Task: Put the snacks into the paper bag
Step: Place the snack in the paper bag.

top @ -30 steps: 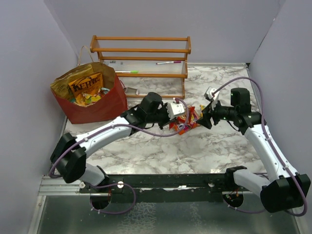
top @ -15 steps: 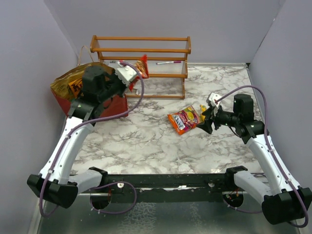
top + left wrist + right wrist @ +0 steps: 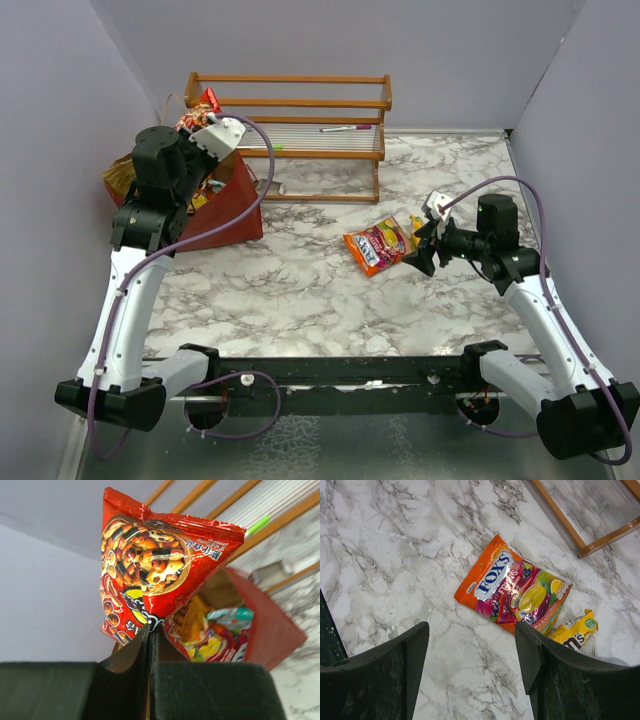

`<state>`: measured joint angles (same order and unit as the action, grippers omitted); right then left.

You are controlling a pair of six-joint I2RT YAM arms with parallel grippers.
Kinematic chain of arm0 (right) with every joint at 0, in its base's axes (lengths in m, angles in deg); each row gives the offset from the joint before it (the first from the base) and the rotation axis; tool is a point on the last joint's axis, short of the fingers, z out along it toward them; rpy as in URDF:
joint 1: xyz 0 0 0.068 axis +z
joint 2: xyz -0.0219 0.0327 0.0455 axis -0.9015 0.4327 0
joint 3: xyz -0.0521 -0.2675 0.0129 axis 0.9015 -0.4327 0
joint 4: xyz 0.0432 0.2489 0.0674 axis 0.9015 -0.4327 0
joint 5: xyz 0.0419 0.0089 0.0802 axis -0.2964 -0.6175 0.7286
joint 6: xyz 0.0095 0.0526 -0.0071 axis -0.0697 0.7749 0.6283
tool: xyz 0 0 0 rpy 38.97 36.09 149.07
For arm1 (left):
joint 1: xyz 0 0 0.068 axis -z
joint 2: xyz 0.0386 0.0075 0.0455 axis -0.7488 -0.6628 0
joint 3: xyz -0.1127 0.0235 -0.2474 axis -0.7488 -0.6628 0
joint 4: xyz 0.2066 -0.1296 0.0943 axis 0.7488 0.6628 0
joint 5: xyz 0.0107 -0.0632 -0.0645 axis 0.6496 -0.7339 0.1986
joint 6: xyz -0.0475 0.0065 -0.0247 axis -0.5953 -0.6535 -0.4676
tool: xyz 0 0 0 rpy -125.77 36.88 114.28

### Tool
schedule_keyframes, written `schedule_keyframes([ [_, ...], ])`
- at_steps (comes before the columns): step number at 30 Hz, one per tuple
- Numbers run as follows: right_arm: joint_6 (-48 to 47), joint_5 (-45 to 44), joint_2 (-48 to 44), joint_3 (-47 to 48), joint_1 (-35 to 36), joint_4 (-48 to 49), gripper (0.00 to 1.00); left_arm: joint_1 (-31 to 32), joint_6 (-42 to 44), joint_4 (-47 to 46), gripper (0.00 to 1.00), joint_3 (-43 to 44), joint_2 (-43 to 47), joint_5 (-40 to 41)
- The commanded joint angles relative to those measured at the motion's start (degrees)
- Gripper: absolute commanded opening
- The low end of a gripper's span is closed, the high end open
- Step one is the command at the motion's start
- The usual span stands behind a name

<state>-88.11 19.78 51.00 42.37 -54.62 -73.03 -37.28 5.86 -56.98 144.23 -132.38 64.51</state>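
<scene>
Red snack packet [image 3: 150, 575]: held up in the air by its lower seam, over the open mouth of the paper bag; the opening shows below and to one side of it in the wrist view.
Paper bag [image 3: 270, 630]: red, standing at the far-left corner of the counter [image 3: 330, 290], mouth open, with several packets already showing inside.
Left hand [image 3: 151, 630]: closed tight on a thin strip of the packet's seam.
Fox's packet [image 3: 512, 587]: flat on the counter, well apart from the bag.
Yellow M&M's packet [image 3: 575, 630]: just beside the Fox's packet.
Right hand [image 3: 470, 635]: spread wide, holding nothing, above the counter near the Fox's packet.
Wooden rack [image 3: 290, 100]: behind and beside the bag.
Risk, missed drop: the packet looks off-centre to the opening; let go here, it may catch the rim or fall behind the bag.
Risk, early slip: the hold is narrow on slick foil, so a jolt could free it.
Risk, bag upset: soft walls and a filling bag; an arm pressing down could crumple or tip it.
</scene>
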Motion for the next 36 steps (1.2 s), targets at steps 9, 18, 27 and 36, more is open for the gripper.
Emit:
schedule_keyframes([
  [9,-0.5,-1.0,0.1,-0.9,0.0,1.7,0.72,-3.8,15.5,10.8,0.0,2.4,-6.1,12.8],
  [18,-0.7,-0.7,0.4,-1.1,0.0,1.6,0.74,-11.3,19.5,16.9,0.0,3.6,-11.0,2.8],
  [27,-0.9,-0.9,0.8,-1.3,0.0,1.6,0.75,-16.3,25.8,22.4,0.04,6.6,-17.4,-4.9],
  [36,-1.0,-1.2,1.1,-1.4,0.0,1.8,0.75,-18.2,27.6,25.0,0.28,9.6,-21.2,-5.0],
])
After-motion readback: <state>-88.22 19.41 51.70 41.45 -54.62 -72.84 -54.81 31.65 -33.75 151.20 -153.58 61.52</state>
